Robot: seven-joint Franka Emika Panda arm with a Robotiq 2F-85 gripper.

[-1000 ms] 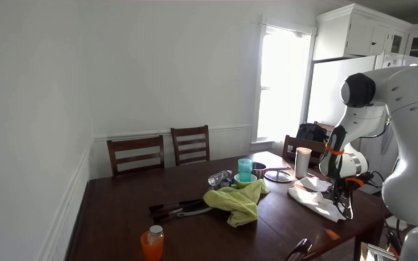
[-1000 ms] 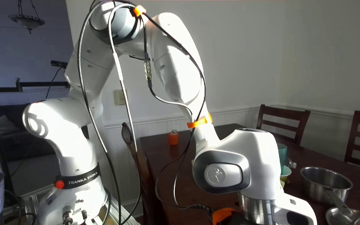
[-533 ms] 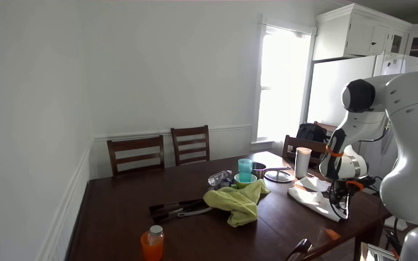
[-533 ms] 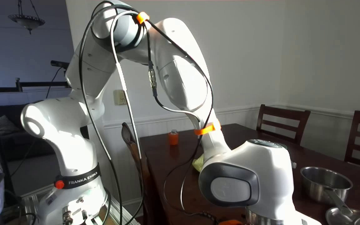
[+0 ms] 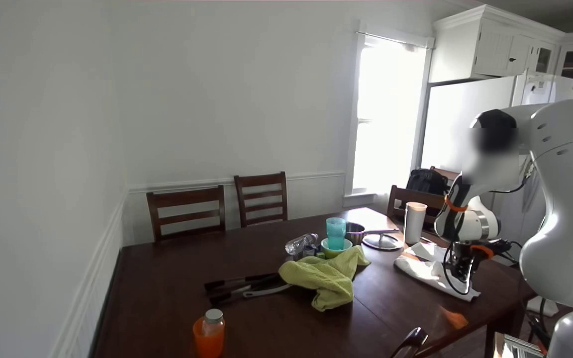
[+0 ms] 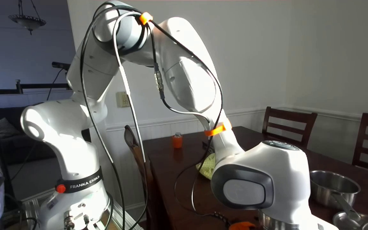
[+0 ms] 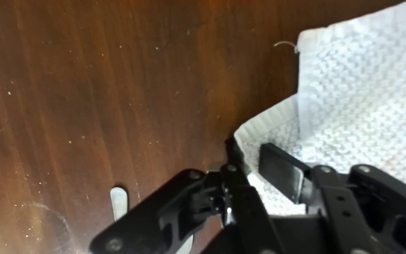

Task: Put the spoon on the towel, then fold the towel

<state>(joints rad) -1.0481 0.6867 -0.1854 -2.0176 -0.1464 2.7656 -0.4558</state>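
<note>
The white towel lies on the dark table, one edge turned so that a lower layer shows; an exterior view has it at the table's near right. My gripper is low over this edge, its jaws partly closed but apart, with towel fabric in the gap. The black right pad is over the cloth, while the left finger is along its border. A silvery rounded end, seemingly the spoon, shows beside my left finger, which hides much of it. In an exterior view my gripper appears small against the towel.
A yellow-green cloth partly covers dark-handled utensils. Around it stand a teal cup in a bowl, a clear bottle, a lid and a white canister. A steel pot and an orange cup also stand there.
The arm has come down, and my hand has hardly shifted in an exterior view; the arm sits further right and lower in another. The towel's near edge has shifted a little.
</note>
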